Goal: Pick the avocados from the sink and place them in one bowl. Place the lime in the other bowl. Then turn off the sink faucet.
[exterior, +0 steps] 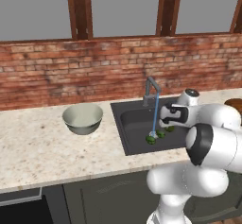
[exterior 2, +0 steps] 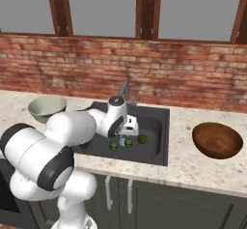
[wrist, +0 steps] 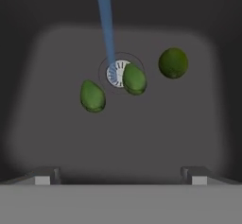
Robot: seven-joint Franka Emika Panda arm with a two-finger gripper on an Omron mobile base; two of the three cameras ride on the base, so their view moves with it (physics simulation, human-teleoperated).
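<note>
1. My gripper (wrist: 120, 173) hangs over the sink (wrist: 42, 124) with its jaws spread wide and nothing between them. From the left base camera it sits above the basin, just right of the water stream (exterior: 155, 114).
2. All three fruits lie on the sink floor. One avocado (wrist: 92, 96) lies left of the drain (wrist: 116, 73); the second avocado (wrist: 134, 79) rests against the drain's right edge. The lime (wrist: 173, 63) lies further right, apart from both.
3. The stream falls onto the drain, just beside the second avocado. The faucet (exterior: 151, 90) is running.
4. Both bowls look empty: the brown bowl (exterior 2: 217, 140) right of the sink, the pale bowl (exterior: 83, 118) left of it.
5. Step in hand, by my judgement: descend on a first avocado. I would take the left one; it lies clear of stream and drain.
6. The avocados are elongated. I would turn the wrist so the jaws close across the narrow width, not the long axis.
7. Centre over the fruit before lowering; an off-centre close could roll it away on the smooth floor.
8. Descend low enough to grip around the widest girth, then lift straight up before swinging to the brown bowl.
</note>
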